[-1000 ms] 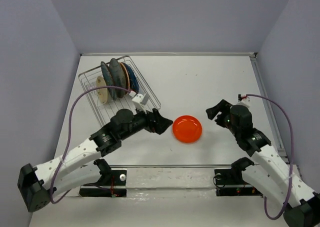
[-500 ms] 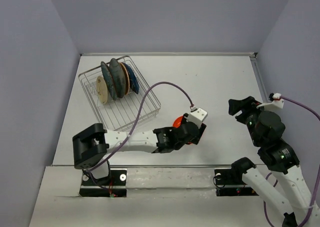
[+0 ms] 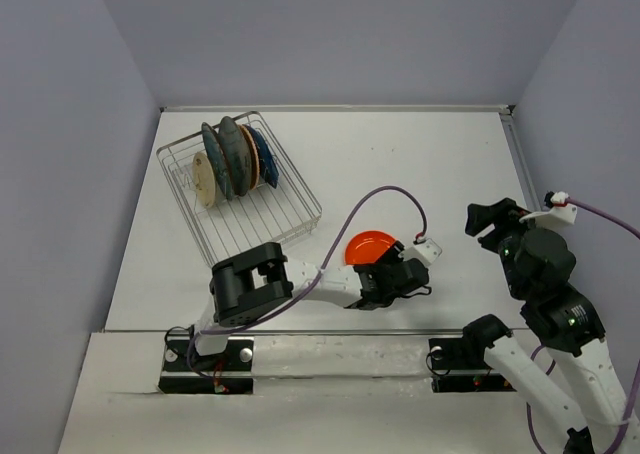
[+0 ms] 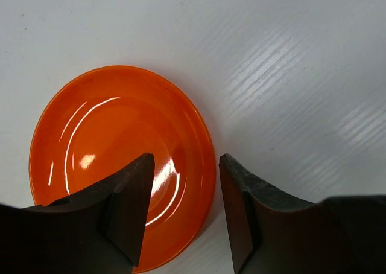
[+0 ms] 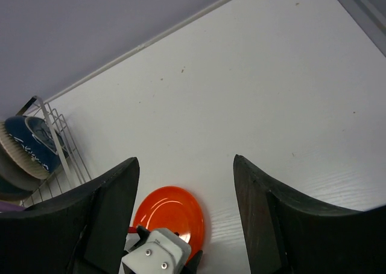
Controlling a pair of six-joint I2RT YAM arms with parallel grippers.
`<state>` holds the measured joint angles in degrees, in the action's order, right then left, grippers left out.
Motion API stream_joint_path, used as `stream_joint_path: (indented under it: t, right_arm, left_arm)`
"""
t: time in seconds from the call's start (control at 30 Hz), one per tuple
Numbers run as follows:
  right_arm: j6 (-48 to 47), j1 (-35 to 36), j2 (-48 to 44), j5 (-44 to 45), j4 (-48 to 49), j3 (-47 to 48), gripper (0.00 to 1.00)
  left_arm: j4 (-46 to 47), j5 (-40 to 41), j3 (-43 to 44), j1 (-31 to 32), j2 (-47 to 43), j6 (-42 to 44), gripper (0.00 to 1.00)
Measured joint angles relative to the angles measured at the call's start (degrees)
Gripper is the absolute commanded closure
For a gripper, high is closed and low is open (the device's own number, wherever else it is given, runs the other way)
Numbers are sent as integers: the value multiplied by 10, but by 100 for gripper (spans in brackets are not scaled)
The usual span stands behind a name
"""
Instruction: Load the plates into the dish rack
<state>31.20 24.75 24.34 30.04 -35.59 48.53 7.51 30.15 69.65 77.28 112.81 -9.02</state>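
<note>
The orange-red plate (image 3: pixel 366 244) lies flat on the white table, near the middle front. My left gripper (image 3: pixel 388 272) is low over the plate's near edge and open. In the left wrist view the gripper (image 4: pixel 185 162) straddles the right rim of the plate (image 4: pixel 102 147), one finger over the plate and one over the table. The silver wire dish rack (image 3: pixel 290 214) stands at the back left. Several plates stand upright in it: cream (image 3: pixel 204 182), teal (image 3: pixel 211 152), grey (image 3: pixel 231 146), wooden (image 3: pixel 250 160) and navy (image 3: pixel 266 157). My right gripper (image 3: pixel 490 217) is open and empty, to the right of the plate.
The left arm's purple cable (image 3: pixel 385 194) arcs over the table beside the plate. A raised table edge (image 3: pixel 525 174) runs along the right. The right wrist view shows the orange plate (image 5: pixel 172 210), the left wrist's white housing (image 5: pixel 155 254) and the rack's corner (image 5: pixel 57 144).
My left arm has swung from beside the rack to the right and now sits over the orange plate's near edge. My right arm has drawn back to the right.
</note>
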Motion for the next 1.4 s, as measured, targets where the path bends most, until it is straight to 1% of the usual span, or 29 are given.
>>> stream_joint_path:
  t: [0.17,0.37,0.47,0.53,0.57,0.67,0.7,0.73,0.77,0.87,0.97,1.03,1.13,1.23,1.27,1.4]
  right_arm:
    - [-2,0,0,2,-1,0,31]
    - [-4,0,-4,7,-4,0,31]
    - [-3,0,-10,14,-9,1,31]
    - [-3,0,-14,14,-14,1,31]
    - [-3,0,-15,14,-16,1,31]
    - [-2,0,-18,14,-19,1,31]
    - [-1,0,-20,14,-21,1,31]
    - [-1,0,-22,14,-23,1,32]
    - [-1,0,-24,14,-25,1,32]
    - [-1,0,-26,14,-34,6,32]
    - [-1,0,-31,14,-36,12,32]
    - [-1,0,-34,14,-36,13,32]
    - [-1,0,-34,14,-39,13,32]
    - [-1,0,-33,11,-39,13,32]
    - [-1,0,-32,9,-39,13,32]
    - [-1,0,-27,-7,-39,12,33]
  left_arm:
    - [-1,18,18,3,22,8,44]
    - [-2,25,21,3,44,11,45]
    - [0,33,23,3,47,11,49]
    - [0,38,25,3,50,11,54]
    - [1,42,26,3,53,13,61]
    - [4,54,34,3,63,19,73]
    - [6,60,36,3,67,21,85]
    - [6,66,38,3,70,25,92]
    - [8,76,38,3,71,31,94]
    - [10,107,39,4,71,47,94]
    - [11,120,36,6,63,50,94]
    - [14,124,17,6,41,49,94]
    - [12,122,-20,6,-19,36,94]
    - [14,117,-47,2,-90,21,95]
    - [18,112,-54,-2,-128,12,95]
    - [45,85,-80,-23,-219,-16,95]
